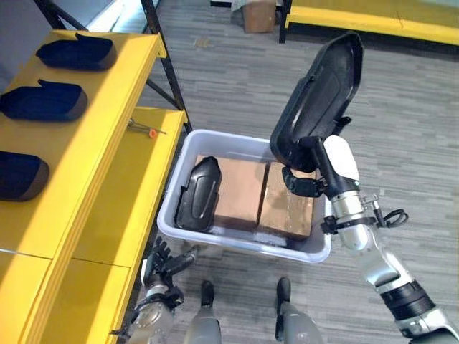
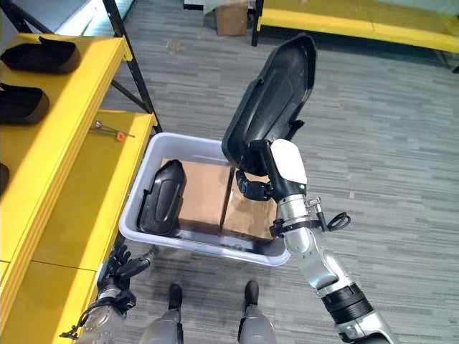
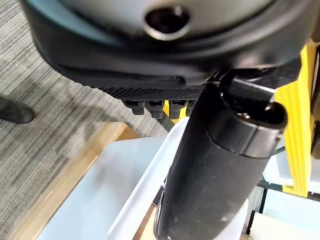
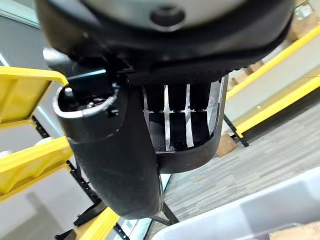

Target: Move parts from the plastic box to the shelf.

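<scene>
Now: right hand lifts a black part over the box

Right hand [image 1: 305,179], fingers [image 4: 177,112] curled on a black part [image 1: 319,97], holds it above the plastic box [image 1: 179,168] at frame centre. Another part [image 1: 199,193] lies inside. Left hand [image 1: 163,264] hangs lower left, fingers loosely spread, beside the yellow shelf [image 1: 122,107].

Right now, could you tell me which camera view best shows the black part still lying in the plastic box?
The left eye view: the black part lies whole against the plastic box's left wall, beside cardboard boxes. The right eye view shows it equally whole. The left wrist view catches just a box corner, the right wrist view a rim edge.
</scene>
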Available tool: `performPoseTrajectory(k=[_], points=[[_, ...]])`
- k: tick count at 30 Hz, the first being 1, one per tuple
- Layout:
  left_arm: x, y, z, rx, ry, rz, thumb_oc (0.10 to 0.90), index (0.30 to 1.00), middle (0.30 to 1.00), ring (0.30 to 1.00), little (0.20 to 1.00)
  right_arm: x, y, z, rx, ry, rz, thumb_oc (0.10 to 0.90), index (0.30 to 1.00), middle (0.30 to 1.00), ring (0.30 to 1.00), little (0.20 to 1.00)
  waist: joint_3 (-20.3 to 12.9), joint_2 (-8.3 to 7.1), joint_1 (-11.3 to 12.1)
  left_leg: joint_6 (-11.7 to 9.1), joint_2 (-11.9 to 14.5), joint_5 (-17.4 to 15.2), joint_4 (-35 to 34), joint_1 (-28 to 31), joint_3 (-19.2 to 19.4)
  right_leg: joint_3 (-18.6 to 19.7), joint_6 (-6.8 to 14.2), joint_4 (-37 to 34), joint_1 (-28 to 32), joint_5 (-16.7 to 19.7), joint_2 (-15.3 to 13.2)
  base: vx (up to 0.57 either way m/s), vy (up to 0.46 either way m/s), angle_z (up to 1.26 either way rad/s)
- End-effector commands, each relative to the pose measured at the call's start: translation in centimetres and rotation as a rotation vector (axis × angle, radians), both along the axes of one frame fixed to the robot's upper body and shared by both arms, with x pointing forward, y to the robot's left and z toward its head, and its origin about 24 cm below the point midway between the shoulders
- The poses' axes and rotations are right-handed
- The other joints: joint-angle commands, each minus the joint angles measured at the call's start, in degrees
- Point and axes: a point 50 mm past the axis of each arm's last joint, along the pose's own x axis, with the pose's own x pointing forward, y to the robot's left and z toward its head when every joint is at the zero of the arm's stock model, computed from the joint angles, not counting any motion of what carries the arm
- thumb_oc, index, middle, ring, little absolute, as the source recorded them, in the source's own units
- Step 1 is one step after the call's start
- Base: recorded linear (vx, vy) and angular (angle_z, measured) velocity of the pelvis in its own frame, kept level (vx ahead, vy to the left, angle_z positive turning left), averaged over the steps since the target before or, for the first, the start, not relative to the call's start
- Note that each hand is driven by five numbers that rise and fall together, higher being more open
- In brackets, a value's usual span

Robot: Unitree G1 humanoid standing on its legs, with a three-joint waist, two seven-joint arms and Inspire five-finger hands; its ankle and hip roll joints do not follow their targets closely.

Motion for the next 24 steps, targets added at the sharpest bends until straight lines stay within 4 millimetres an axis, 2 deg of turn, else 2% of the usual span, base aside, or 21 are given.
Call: performPoseTrajectory(k=[1,5,6,8,10,11,12,13,15,16,17,20,22,23,24], points=[[-0.6,1.8,1.1,0.051,-0.053,0.010,0.900,1.000,1.000,1.000,1.000,-1.3,2.8,6.7,0.056,-0.312,0.209,0.400,0.300,0.300,0.300,0.300,-6.9,-1.40,0.3,-0.4,3.6,-3.7,3.1,-0.6,-3.5,0.2,3.9,10.2,-1.4,-8.8,-4.9,0.01,-0.042,0.01],[-0.8,1.9,1.1,0.046,-0.053,0.018,0.900,1.000,1.000,1.000,1.000,-1.2,3.3,7.0,0.050,-0.311,0.235,0.400,0.300,0.300,0.300,0.300,-6.9,-1.31,0.5,-0.4,4.1,-3.7,3.5,-0.3,-4.0,0.6,3.3,11.9,-1.7,-9.8,-4.3,-0.01,-0.051,0.01],[-1.5,2.1,0.5,0.020,-0.031,0.060,0.900,1.000,1.000,1.000,1.000,-1.2,4.3,8.1,0.040,-0.332,0.300,0.400,0.300,0.300,0.300,0.300,-6.8,-1.15,1.7,-1.0,6.3,-2.4,3.9,-0.2,-4.7,0.2,1.8,16.7,-2.7,-13.3,-2.1,-0.06,-0.225,0.02],[-1.8,1.9,0.2,0.001,-0.024,0.076,0.900,1.000,1.000,1.000,1.000,-1.1,4.8,9.0,0.040,-0.360,0.327,0.400,0.300,0.300,0.300,0.300,-6.5,-0.85,2.8,-2.2,8.3,-0.1,3.2,-0.9,-5.9,-1.7,0.4,19.6,-3.5,-15.7,-0.6,-0.08,-0.257,0.01],[-1.8,1.9,0.2,0.000,-0.024,0.077,0.900,1.000,1.000,1.000,1.000,-1.1,4.8,9.0,0.040,-0.361,0.327,0.400,0.300,0.300,0.300,0.300,-6.5,-0.77,2.6,-2.3,8.3,0.0,3.1,-1.0,-6.1,-1.8,0.3,19.8,-3.6,-15.8,-0.5,-0.08,-0.140,0.34],[-1.7,1.7,0.1,-0.028,-0.029,0.095,0.900,1.000,1.000,1.000,1.000,-1.1,4.9,9.8,0.033,-0.395,0.333,0.400,0.300,0.300,0.300,0.300,-5.8,-0.43,4.0,-3.7,9.7,3.7,2.9,-3.0,-6.1,-4.6,-0.8,20.3,-3.6,-17.1,0.1,-0.15,-0.194,0.49],[-1.8,1.5,0.0,-0.044,-0.028,0.096,0.900,1.000,1.000,1.000,1.000,-1.1,4.7,9.8,0.031,-0.398,0.325,0.400,0.300,0.300,0.300,0.300,-5.5,-0.10,4.1,-4.0,10.1,5.6,2.6,-4.0,-6.4,-6.0,-1.3,20.6,-3.6,-17.7,0.4,-0.15,-0.195,0.36],[-1.8,1.5,0.0,-0.044,-0.028,0.096,0.900,1.000,1.000,1.000,1.000,-1.1,4.7,9.8,0.031,-0.398,0.325,0.400,0.300,0.300,0.300,0.300,-5.5,-0.06,4.0,-4.0,10.1,5.6,2.6,-4.1,-6.5,-6.1,-1.3,20.6,-3.6,-17.7,0.4,-0.08,-0.087,0.52],[-1.9,1.3,-0.3,-0.051,-0.017,0.095,0.900,1.000,1.000,1.000,1.000,-1.2,3.9,9.9,0.014,-0.405,0.296,0.400,0.300,0.300,0.300,0.300,-5.0,0.57,4.9,-4.7,11.1,10.1,0.8,-5.4,-5.3,-8.6,-1.9,20.5,-3.2,-18.3,0.5,-0.11,-0.120,0.66],[-1.8,1.1,-0.3,-0.052,-0.015,0.088,0.900,1.000,1.000,1.000,1.000,-1.4,3.2,9.9,0.010,-0.416,0.269,0.400,0.300,0.300,0.300,0.300,-4.1,1.05,5.6,-5.0,11.0,14.0,-0.2,-6.5,-4.1,-10.7,-2.2,20.4,-2.4,-18.5,-0.2,-0.17,-0.168,0.75],[-1.6,1.0,-0.3,-0.055,-0.015,0.078,0.900,1.000,1.000,1.000,1.000,-1.6,2.7,10.0,0.008,-0.424,0.250,0.400,0.300,0.300,0.300,0.300,-3.7,1.23,5.7,-4.5,10.8,14.4,0.6,-7.1,-2.0,-12.2,-2.6,19.4,-1.9,-17.7,-0.8,-0.21,-0.150,0.84],[-1.6,0.8,-0.3,-0.063,-0.023,0.070,0.900,1.000,1.000,1.000,1.000,-2.1,1.7,9.2,0.018,-0.413,0.215,0.400,0.300,0.300,0.300,0.300,-3.6,0.86,5.0,-2.9,9.9,10.0,6.2,-6.2,0.2,-15.1,-3.0,17.0,-1.4,-15.4,-2.3,-0.20,-0.123,1.20],[-1.5,0.5,-0.2,-0.083,-0.036,0.069,0.900,1.000,1.000,1.000,1.000,-2.4,1.3,8.5,0.032,-0.394,0.210,0.400,0.300,0.300,0.300,0.300,-4.1,0.08,3.7,-1.7,9.5,4.1,14.3,-4.1,1.0,-18.1,-3.9,14.4,-1.1,-13.7,-3.7,-0.26,-0.112,1.32],[-1.4,0.4,-0.1,-0.093,-0.045,0.073,0.900,1.000,1.000,1.000,1.000,-2.5,1.3,8.3,0.039,-0.391,0.211,0.400,0.300,0.300,0.300,0.300,-4.3,-0.05,2.8,-1.6,10.5,3.4,17.5,-2.5,2.6,-19.6,-4.5,14.7,-1.2,-13.6,-4.2,-0.14,-0.019,1.15],[-1.3,0.5,0.1,-0.096,-0.052,0.079,0.900,1.000,1.000,1.000,1.000,-2.4,1.0,8.0,0.034,-0.382,0.197,0.400,0.300,0.300,0.300,0.300,-5.2,0.21,1.8,-2.3,12.0,2.0,17.2,0.7,3.5,-19.8,-4.1,15.3,-1.4,-14.7,-4.4,-0.07,0.071,0.71]])
